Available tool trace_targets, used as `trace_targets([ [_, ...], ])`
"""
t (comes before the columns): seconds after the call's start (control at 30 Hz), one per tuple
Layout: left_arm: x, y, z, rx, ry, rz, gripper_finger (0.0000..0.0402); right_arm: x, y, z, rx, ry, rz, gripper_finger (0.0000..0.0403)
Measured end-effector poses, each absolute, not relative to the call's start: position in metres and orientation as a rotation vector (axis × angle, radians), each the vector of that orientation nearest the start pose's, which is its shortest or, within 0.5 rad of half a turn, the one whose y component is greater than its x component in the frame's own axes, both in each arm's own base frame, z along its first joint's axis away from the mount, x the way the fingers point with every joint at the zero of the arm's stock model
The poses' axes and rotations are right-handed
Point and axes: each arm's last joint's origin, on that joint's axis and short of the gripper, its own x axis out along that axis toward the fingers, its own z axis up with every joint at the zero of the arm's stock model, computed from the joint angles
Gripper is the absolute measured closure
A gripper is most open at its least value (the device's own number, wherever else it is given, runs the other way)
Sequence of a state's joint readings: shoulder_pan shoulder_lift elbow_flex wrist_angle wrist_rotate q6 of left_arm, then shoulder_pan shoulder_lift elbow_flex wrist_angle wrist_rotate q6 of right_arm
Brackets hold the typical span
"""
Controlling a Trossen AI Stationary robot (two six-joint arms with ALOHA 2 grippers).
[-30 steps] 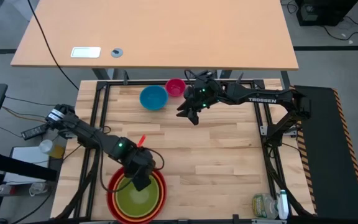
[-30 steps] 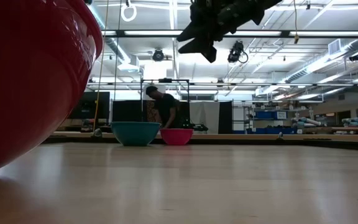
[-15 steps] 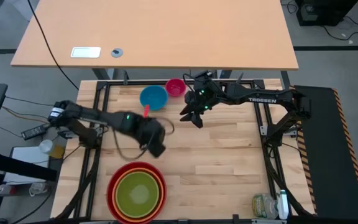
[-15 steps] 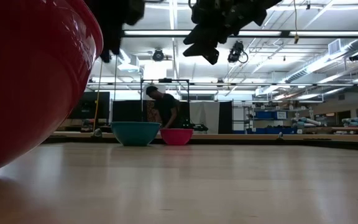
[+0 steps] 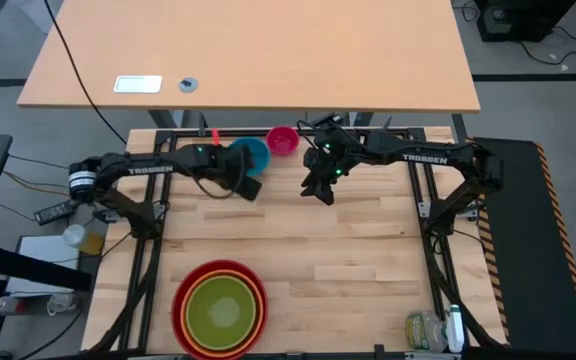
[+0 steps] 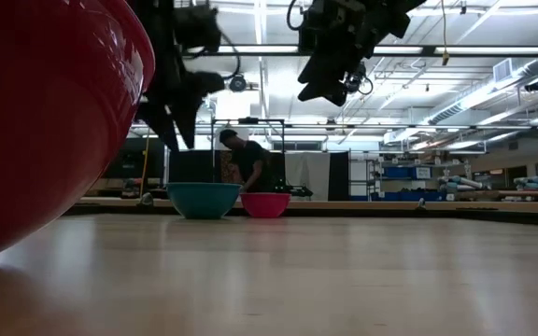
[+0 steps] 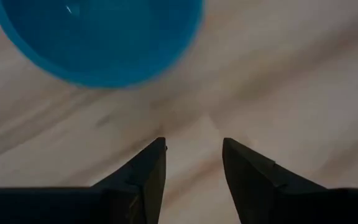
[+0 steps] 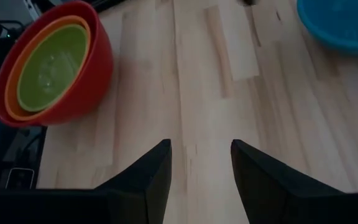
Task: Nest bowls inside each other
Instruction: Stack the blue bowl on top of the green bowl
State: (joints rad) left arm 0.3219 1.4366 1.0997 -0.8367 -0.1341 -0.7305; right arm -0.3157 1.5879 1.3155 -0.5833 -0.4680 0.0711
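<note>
Fingers of the left gripper stand apart, empty, blue bowl just ahead.

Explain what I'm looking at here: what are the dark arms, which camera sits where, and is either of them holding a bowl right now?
These are two robot arms at a wooden table, each ending in a two-fingered hand. One picture looks straight down from above, one looks level across the tabletop, and one camera rides on each wrist, seeing that arm's own two fingers.

At the near edge, the lime green bowl sits inside the orange bowl, which sits inside the red bowl. At the far edge, the blue bowl and the pink bowl stand separately.

The left hand hovers open beside the blue bowl, empty. The right hand hangs open and empty over bare wood, right of the blue bowl. Nothing is held.
</note>
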Motion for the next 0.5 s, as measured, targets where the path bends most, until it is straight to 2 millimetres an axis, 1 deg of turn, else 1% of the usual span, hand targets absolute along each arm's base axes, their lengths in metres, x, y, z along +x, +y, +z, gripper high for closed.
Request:
trace_targets([
  [0.1, 0.244, 0.115, 0.239, -0.881, 0.861, 0.846, 0.0242, 0.325, -0.093, 0.288, 0.394, 0.801, 0.112, 0.0229],
  [0.17, 0.233, 0.128, 0.232, -0.955, 0.804, 0.895, 0.0242, 0.326, -0.093, 0.289, 0.387, 0.789, 0.107, 0.0229],
  [0.3, 0.219, 0.144, 0.228, -1.003, 0.744, 0.958, 0.0242, 0.327, -0.094, 0.29, 0.375, 0.775, 0.097, 0.0229],
  [0.37, 0.213, 0.15, 0.229, -1.01, 0.728, 0.999, 0.0242, 0.327, -0.097, 0.29, 0.367, 0.773, 0.09, 0.0229],
  [0.5, 0.204, 0.163, 0.229, -1.078, 0.668, 1.086, 0.024, 0.325, -0.104, 0.29, 0.368, 0.759, 0.065, 0.0229],
])
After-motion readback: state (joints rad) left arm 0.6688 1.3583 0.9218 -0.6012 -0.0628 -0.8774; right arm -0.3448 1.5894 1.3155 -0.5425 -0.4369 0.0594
